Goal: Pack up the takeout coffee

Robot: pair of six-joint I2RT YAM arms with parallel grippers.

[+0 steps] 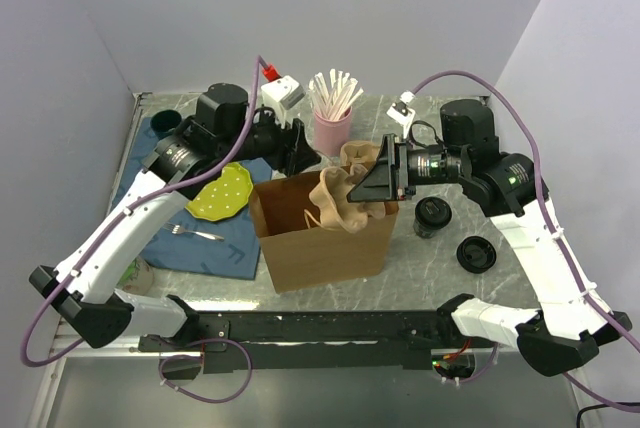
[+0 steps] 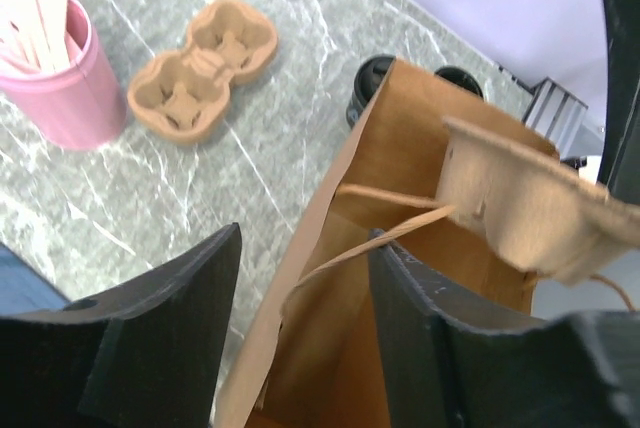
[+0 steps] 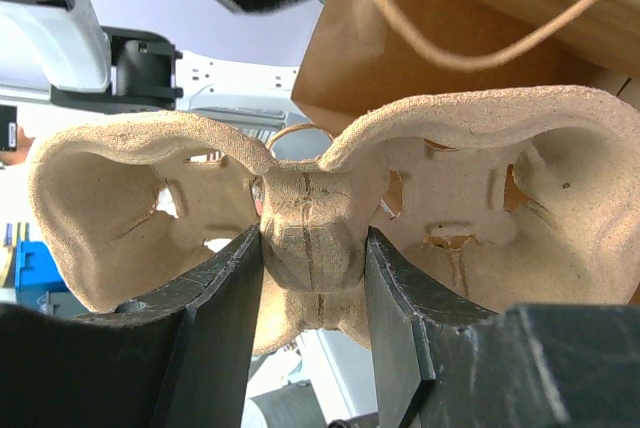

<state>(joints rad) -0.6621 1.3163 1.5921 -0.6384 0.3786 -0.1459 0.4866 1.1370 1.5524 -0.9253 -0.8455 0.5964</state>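
- Right gripper [image 1: 368, 188]: fingers clamped on the narrow middle bridge of a pulp cup carrier [image 3: 470, 188], one finger on each side, with a cup well to either side of the grip.
- The carrier is held on edge over the open mouth of the brown paper bag [image 1: 325, 243], towards the bag's right rear corner. Cannot tell whether it touches the rim.
- The bag stands upright at mid-table, mouth open, with its cord handles loose at the rim.
- Left gripper [image 2: 305, 248]: fingers apart and not closed on anything. It is above the bag's rear left rim, and a cord handle of the bag passes between the fingers. Contact with the handle is unclear.
- A second cup carrier [image 2: 205, 68] lies flat on the table [image 1: 430, 268] behind the bag, just beside a pink cup [image 1: 332, 130] of paper-wrapped straws [image 1: 335, 88].
- A coffee cup [image 1: 432, 214] with a black lid stands right of the bag. A loose lid [image 1: 476, 253] lies near it, further right.
- Left of the bag, a green plate [image 1: 222, 193] and a fork [image 1: 195, 233] rest on a blue cloth [image 1: 215, 253].
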